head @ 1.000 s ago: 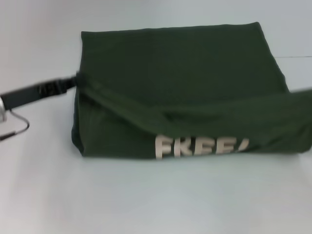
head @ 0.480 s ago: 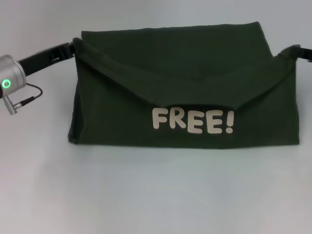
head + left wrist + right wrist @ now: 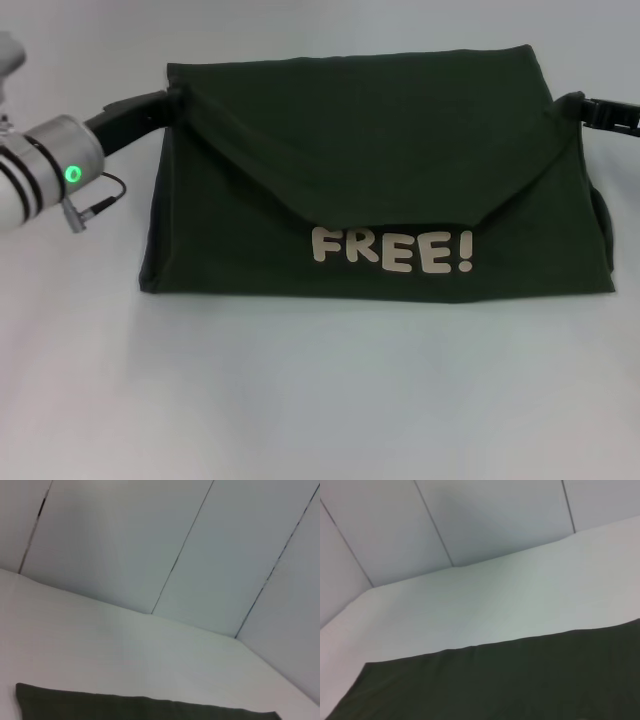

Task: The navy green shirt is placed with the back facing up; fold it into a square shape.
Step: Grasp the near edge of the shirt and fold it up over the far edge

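Note:
The navy green shirt [image 3: 380, 130] lies folded on the white table [image 3: 320, 400], far wider than the grippers. Its near layer is turned back over itself and shows a pale "FREE!" print [image 3: 392, 250]. That flap hangs in a shallow V between two lifted corners. My left gripper [image 3: 172, 101] is shut on the left corner, close to the shirt's far edge. The right gripper [image 3: 572, 104] is shut on the right corner at the same height. The left wrist view shows a strip of the shirt [image 3: 150, 707], and the right wrist view a broad part of the shirt [image 3: 530, 680].
The left arm's silver wrist [image 3: 50, 170], with a green light and a small cable, hangs over the table to the left of the shirt. Grey wall panels [image 3: 150, 545] rise behind the table's far edge. Bare table surface lies in front of the shirt.
Both grippers carried the flap back toward the far edge. The "FREE!" print came fully into view. The left arm has moved in closer.

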Robot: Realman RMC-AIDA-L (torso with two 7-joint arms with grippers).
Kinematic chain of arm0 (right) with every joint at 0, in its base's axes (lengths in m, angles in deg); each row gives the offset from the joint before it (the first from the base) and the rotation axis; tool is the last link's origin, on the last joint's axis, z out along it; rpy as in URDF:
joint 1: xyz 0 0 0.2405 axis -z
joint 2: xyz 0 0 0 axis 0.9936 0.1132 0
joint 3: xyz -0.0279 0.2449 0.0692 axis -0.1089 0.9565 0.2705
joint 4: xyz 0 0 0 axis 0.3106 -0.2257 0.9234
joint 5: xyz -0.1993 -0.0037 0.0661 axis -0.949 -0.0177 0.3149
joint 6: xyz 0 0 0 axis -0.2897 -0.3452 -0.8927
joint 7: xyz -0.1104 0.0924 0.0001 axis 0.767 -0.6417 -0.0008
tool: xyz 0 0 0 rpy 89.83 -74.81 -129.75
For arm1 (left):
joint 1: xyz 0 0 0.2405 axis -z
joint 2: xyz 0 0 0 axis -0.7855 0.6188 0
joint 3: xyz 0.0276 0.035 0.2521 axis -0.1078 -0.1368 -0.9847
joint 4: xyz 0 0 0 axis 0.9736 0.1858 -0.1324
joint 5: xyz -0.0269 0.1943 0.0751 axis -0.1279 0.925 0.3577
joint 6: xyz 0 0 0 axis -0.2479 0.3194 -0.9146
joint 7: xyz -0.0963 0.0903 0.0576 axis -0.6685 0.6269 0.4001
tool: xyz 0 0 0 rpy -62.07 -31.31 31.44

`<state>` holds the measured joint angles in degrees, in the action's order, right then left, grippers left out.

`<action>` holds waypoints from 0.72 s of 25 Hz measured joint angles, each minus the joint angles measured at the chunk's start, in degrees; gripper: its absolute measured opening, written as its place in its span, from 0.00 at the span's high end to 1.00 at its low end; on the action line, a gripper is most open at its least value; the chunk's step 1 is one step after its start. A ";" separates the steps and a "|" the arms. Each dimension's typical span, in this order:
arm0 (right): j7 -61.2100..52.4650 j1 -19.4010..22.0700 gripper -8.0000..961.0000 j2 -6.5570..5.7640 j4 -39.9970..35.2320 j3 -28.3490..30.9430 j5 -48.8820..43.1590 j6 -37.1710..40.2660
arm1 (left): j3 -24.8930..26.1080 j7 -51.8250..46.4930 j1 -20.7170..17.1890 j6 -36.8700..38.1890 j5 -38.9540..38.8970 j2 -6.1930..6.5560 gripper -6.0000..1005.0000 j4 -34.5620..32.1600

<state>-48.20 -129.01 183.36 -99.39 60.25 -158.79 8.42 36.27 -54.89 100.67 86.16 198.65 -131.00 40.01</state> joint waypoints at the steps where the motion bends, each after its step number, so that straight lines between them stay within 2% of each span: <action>1: 0.83 0.00 0.98 0.17 0.55 -0.02 0.49 -1.00 | 0.01 1.26 0.24 -1.23 -0.63 -0.57 0.99 0.16; 7: 4.82 -0.20 0.96 2.04 1.49 -0.05 1.73 -5.58 | 0.01 7.66 0.89 -5.29 -3.32 -2.69 0.99 0.61; 13: 5.58 -0.40 0.94 3.46 1.61 -1.19 1.90 -9.32 | 0.04 13.52 0.95 -5.77 -7.47 -2.88 0.99 2.70; 16: 5.02 -0.44 0.93 3.66 1.34 -2.76 1.90 -9.38 | 0.12 14.36 0.54 -5.82 -8.99 -2.90 0.90 3.07; 18: 4.92 -0.42 0.85 3.73 1.08 -3.06 1.92 -9.19 | 0.26 14.46 0.13 -5.87 -9.77 -2.91 0.85 2.98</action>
<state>-43.29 -129.42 187.08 -98.31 57.18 -156.87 -0.78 36.54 -40.42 100.80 80.29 188.87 -133.92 42.99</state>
